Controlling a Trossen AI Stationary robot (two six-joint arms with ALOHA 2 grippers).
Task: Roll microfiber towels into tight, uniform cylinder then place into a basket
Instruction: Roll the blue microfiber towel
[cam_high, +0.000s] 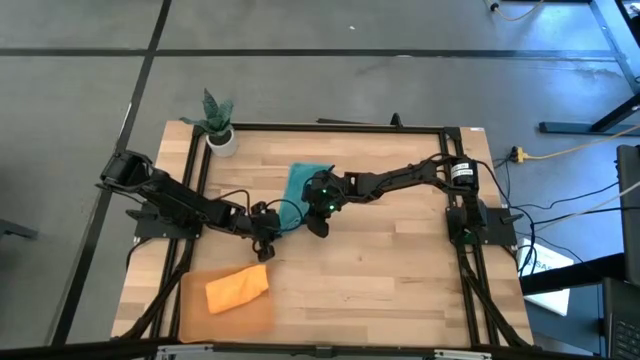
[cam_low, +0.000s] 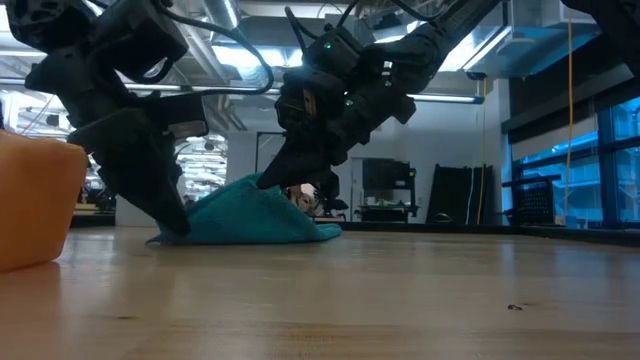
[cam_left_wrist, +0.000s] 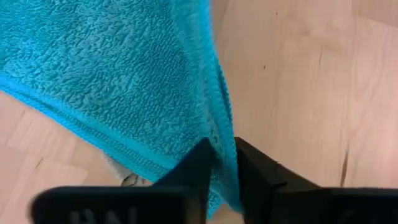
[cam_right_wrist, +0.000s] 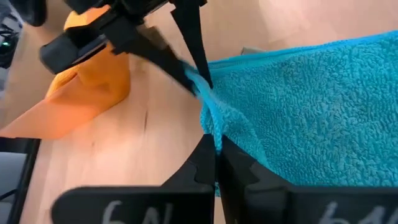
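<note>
The teal towel (cam_high: 304, 186) lies bunched on the table's middle, its underside on the wood; it also shows in the low view (cam_low: 250, 220). My left gripper (cam_high: 267, 243) is shut on its near-left edge. My right gripper (cam_high: 318, 222) is shut on its near edge, close beside the left one. The orange towel (cam_high: 238, 288) lies loosely rolled in the translucent basket (cam_high: 195, 312) at the near left. My left gripper pinches the teal towel's hemmed edge (cam_left_wrist: 219, 140) between its two fingers, slanting down from the table's left. The fingertips (cam_low: 172, 228) are down at the table, and the towel lies on the wood beyond them. My right gripper pinches a bunched bit of the towel's edge (cam_right_wrist: 211, 127) between its two fingers, slanting down from the table's right. The held part (cam_low: 268, 182) stands raised above the rest of the towel, which lies on the table.
A small white plant pot (cam_high: 221, 139) stands at the table's far left corner. The black frame (cam_high: 330, 127) runs round the table. Bare wood (cam_high: 400, 280) lies at the near right.
</note>
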